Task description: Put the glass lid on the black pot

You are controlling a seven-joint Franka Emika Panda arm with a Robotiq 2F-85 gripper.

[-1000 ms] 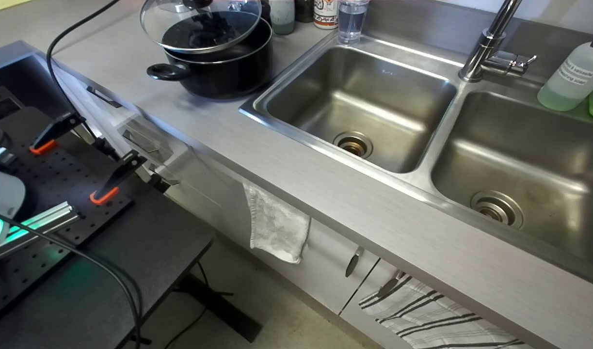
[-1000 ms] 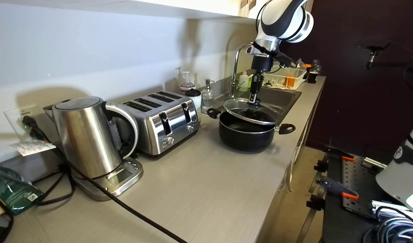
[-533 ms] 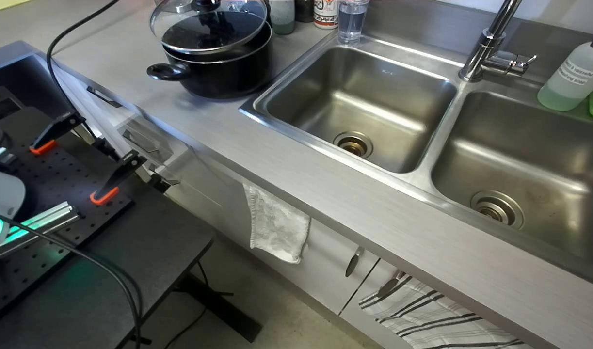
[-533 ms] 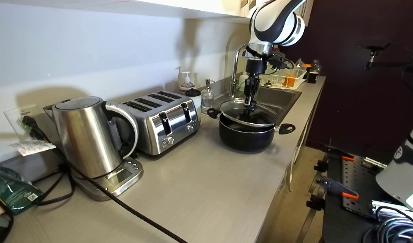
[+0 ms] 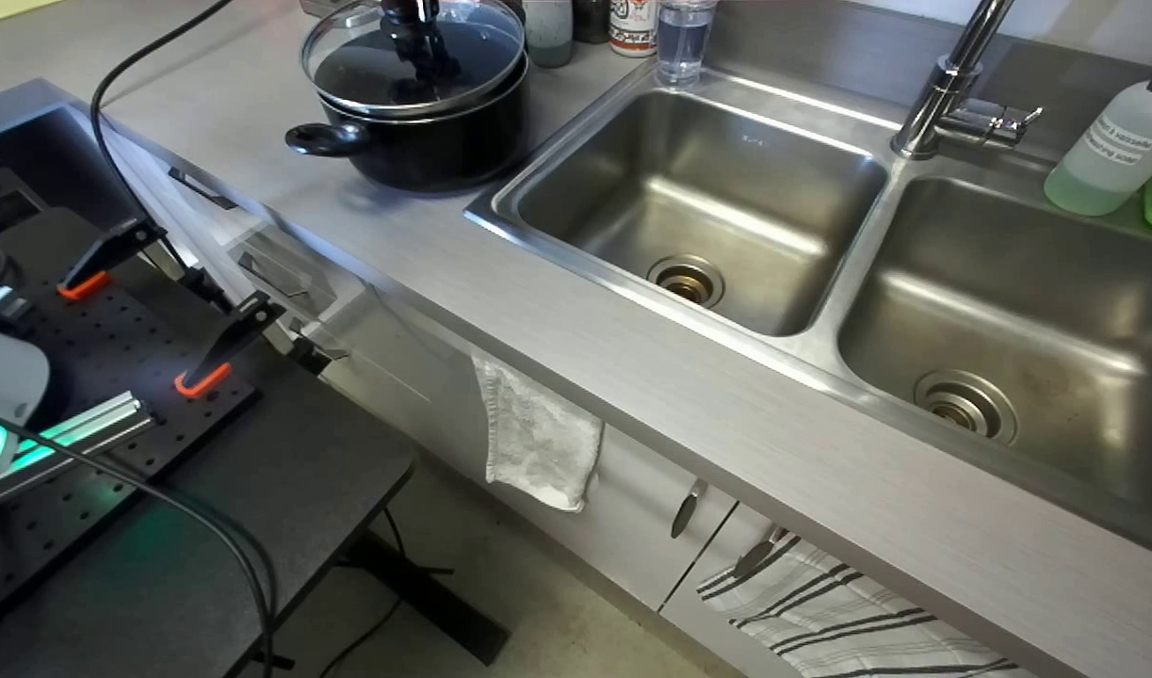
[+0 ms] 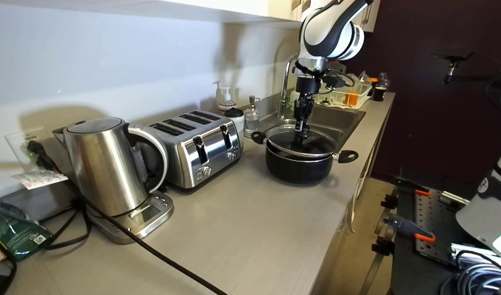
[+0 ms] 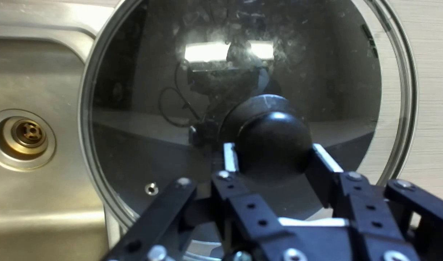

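Left to right in an exterior view, treating the black pot (image 6: 297, 170) as the middle of the clock: there's a shiny kettle (image 6: 107, 172) out at 9, well apart from it, then a toaster (image 6: 209, 149) nearer in, just a hair past 9. A soap pump (image 6: 252, 120) stands at about 10:30, and the tap (image 6: 283, 94) is up around 12. Then comes the pot itself on the counter (image 6: 242, 229), handles at roughly 10 and 3. The glass lid (image 6: 301, 145) is right over its mouth but not sitting flush: it leans, with a dark gap showing around 7 and its edge closest to the pot's rim at about 4. Honestly can't tell if they touch there. The gripper (image 6: 302, 126) points down from 12 and has the lid's knob (image 7: 275, 145) pinched. Past that, the sink (image 6: 340, 117) is at 1:30, a white dish rack (image 6: 338, 98) sits behind it at about 1, and the robot's base (image 6: 486, 213) is off between 3 and 4, well apart.

Wrist view, same order, lid as the clock: a drain (image 7: 29, 132) at 9, a little metal ring (image 7: 151, 188) in the glass around 8, then the knob with the fingers (image 7: 230, 157) snug on both sides, near its own 9 and 3, and more counter over at 3.
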